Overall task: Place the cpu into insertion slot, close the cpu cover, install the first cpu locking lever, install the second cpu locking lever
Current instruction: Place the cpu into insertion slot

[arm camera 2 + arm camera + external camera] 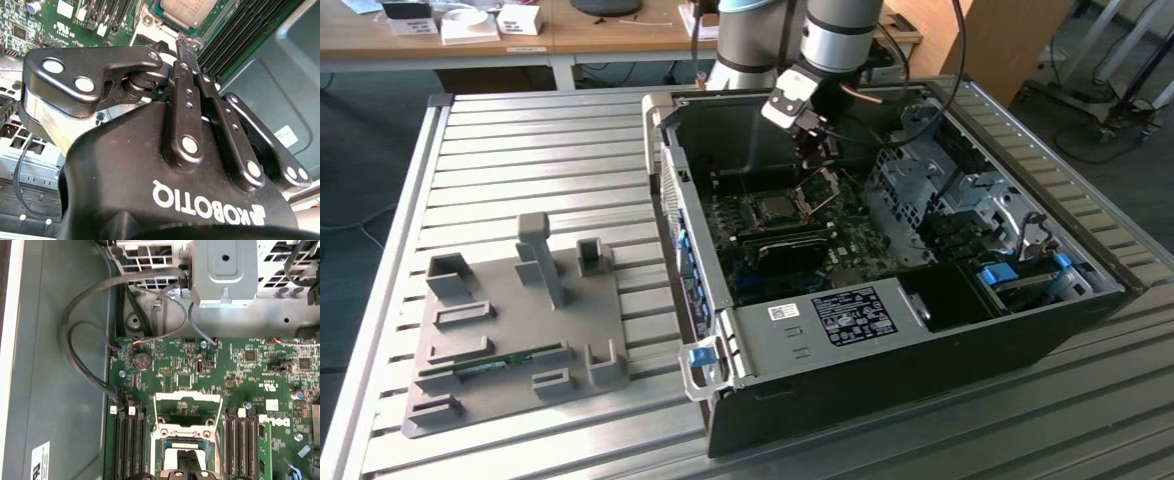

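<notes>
The cpu (777,206) lies flat in the insertion slot (751,216) on the green board inside the open computer case; its silver top (187,9) also appears in the second wrist view. The cpu cover (822,186) stands raised on its hinge at the slot's far side, and its thin metal frame (187,396) can be seen in the first wrist view. My gripper (822,158) hangs just above the raised cover. Its fingers are shut together with nothing between them, tips (186,45) pointing down at the slot's edge (187,466).
Black memory slots (245,440) flank the slot on both sides. Loose cables (82,340) loop along the case wall, and a metal drive cage (947,190) rises at the exterior view's right. A grey fixture plate (507,330) lies on the slatted table at that view's left.
</notes>
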